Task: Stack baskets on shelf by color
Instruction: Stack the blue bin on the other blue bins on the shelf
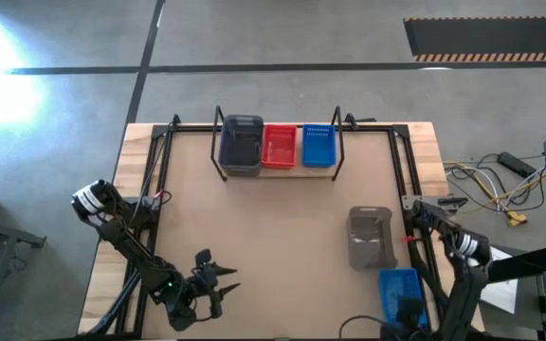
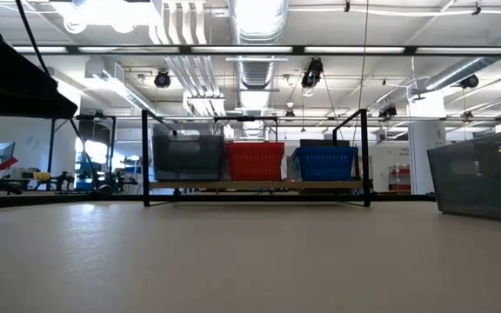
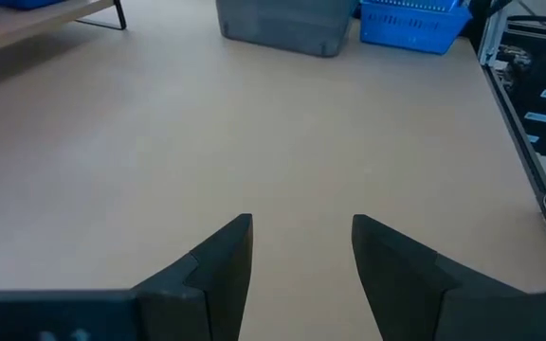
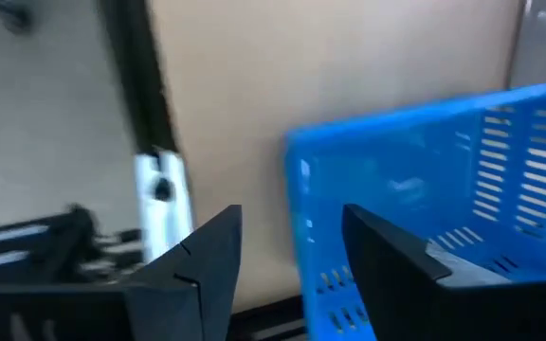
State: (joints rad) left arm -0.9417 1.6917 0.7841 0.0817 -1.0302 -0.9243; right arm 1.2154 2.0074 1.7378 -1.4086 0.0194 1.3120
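Observation:
On the shelf [image 1: 278, 169] at the table's far edge stand a dark grey stack [image 1: 240, 144], a red basket [image 1: 280, 145] and a blue basket [image 1: 318, 145]; the low view shows them side by side on the plank [image 2: 255, 184]. A loose grey basket [image 1: 370, 237] sits on the table's right side. A loose blue basket [image 1: 398, 287] sits near the right near corner. My right gripper [image 4: 292, 256] is open at this blue basket [image 4: 444, 180], with its end wall [image 4: 299, 204] in the gap between the fingers. My left gripper [image 3: 301, 256] is open over bare table near the near edge [image 1: 222, 281]. My right gripper stands astride the blue basket's end wall [image 4: 299, 227], one finger [image 4: 391, 270] on the basket's inner side and one [image 4: 197, 256] outside. I cannot tell whether either finger touches the wall. The basket rests on the table.
Black frame rails run along the table's left and right edges [image 1: 410, 180]. Cables lie on the floor to the right [image 1: 491, 185]. Bare tabletop [image 1: 273, 237] stretches between the shelf and my left gripper. The loose grey basket [image 3: 287, 19] stands just beyond the blue one [image 3: 410, 19].

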